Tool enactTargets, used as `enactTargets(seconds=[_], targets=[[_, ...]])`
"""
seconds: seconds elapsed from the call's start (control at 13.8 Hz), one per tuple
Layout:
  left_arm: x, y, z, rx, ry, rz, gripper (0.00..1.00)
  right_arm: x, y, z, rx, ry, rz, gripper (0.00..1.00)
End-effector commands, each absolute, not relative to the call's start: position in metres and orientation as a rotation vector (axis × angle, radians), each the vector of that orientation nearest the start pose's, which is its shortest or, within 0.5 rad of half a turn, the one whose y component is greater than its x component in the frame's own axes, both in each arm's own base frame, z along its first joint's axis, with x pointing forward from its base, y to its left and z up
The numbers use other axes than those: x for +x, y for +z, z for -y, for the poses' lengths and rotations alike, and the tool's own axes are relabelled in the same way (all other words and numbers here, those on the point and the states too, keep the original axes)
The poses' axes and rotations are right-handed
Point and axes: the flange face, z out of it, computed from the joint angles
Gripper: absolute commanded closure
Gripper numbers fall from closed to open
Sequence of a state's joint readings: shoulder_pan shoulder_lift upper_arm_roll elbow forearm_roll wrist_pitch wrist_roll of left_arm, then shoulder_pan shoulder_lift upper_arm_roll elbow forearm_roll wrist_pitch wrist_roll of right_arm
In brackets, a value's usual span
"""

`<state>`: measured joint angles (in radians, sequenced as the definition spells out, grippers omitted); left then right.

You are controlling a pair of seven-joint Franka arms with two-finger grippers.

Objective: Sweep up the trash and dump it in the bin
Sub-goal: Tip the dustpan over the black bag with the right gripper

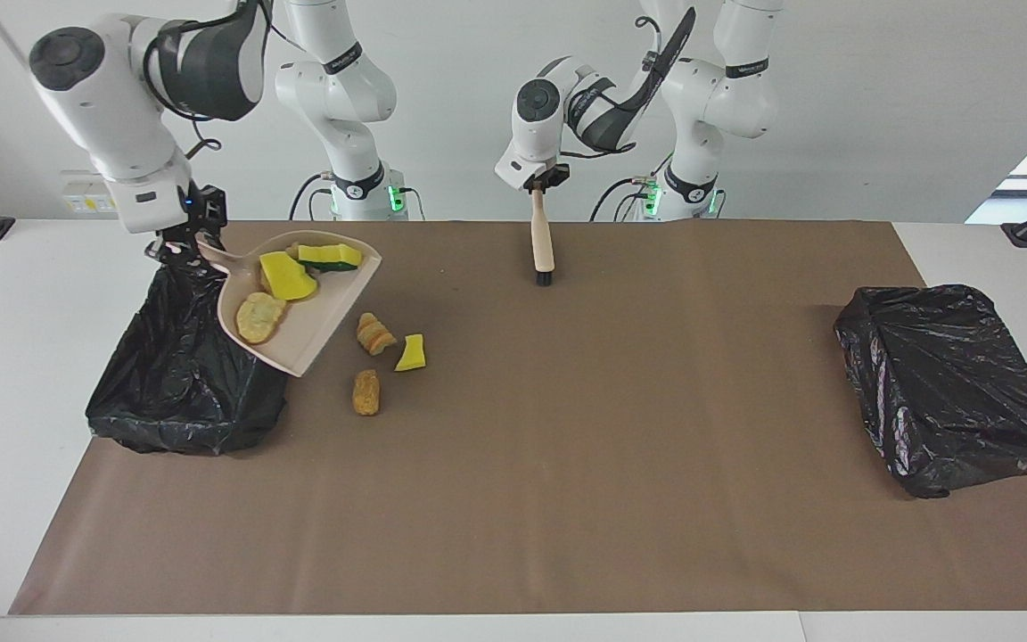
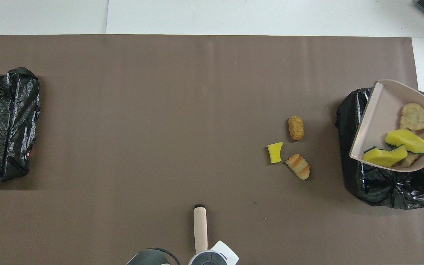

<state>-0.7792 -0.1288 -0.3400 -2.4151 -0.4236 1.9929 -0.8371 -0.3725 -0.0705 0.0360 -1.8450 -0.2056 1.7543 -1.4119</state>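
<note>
Trash (image 1: pixel 378 352) btwn bin (image 1: pixel 166 392) & brush (image 1: pixel 540 245)

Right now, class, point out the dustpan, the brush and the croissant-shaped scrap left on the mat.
dustpan (image 1: pixel 304 343): facing view, bare floor of the pan near its lip.
brush (image 1: pixel 541 241): facing view, middle of the wooden handle.
croissant-shaped scrap (image 2: pixel 298 166): overhead view, middle of its striped top.

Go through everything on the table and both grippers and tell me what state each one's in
Dustpan: raised over a bin, loaded, tilted.
Right gripper: shut on dustpan handle.
Brush: held upright, bristles down.
Left gripper: grips brush handle.
Bin at right arm's end: bag-lined, open.
Other bin: bag-lined.
Loaded scraps: not yet dumped.
Three scraps on mat: unswept.
</note>
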Motion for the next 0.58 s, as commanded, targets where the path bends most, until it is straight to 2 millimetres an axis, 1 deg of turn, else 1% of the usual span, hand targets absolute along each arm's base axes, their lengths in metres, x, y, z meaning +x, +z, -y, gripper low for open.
enactTargets(seconds=[0.0, 0.15, 0.22, 0.29, 0.36, 0.44, 0.51], targets=[[0.172, 0.335, 0.407, -3.013, 0.618, -0.096, 0.56, 0.495, 0.562, 0.234, -2.755, 0.347, 1.870, 1.00], [0.175, 0.333, 0.404, -3.007, 0.632, -0.117, 0.54, 0.490, 0.565, 0.261, -2.785, 0.463, 1.938, 1.00], [0.180, 0.333, 0.403, -3.013, 0.630, -0.105, 0.46, 0.488, 0.563, 0.267, -2.796, 0.510, 1.941, 1.00], [0.188, 0.336, 0.401, -3.016, 0.599, -0.113, 0.32, 0.491, 0.559, 0.272, -2.800, 0.539, 1.976, 1.00], [0.208, 0.343, 0.396, -3.020, 0.538, -0.152, 0.15, 0.495, 0.551, 0.279, -2.796, 0.598, 2.019, 1.00], [0.227, 0.354, 0.393, -3.028, 0.494, -0.188, 0.05, 0.499, 0.543, 0.286, -2.783, 0.664, 2.053, 1.00], [0.241, 0.367, 0.393, -3.034, 0.471, -0.194, 0.00, 0.502, 0.539, 0.291, -2.775, 0.713, 2.092, 1.00]])
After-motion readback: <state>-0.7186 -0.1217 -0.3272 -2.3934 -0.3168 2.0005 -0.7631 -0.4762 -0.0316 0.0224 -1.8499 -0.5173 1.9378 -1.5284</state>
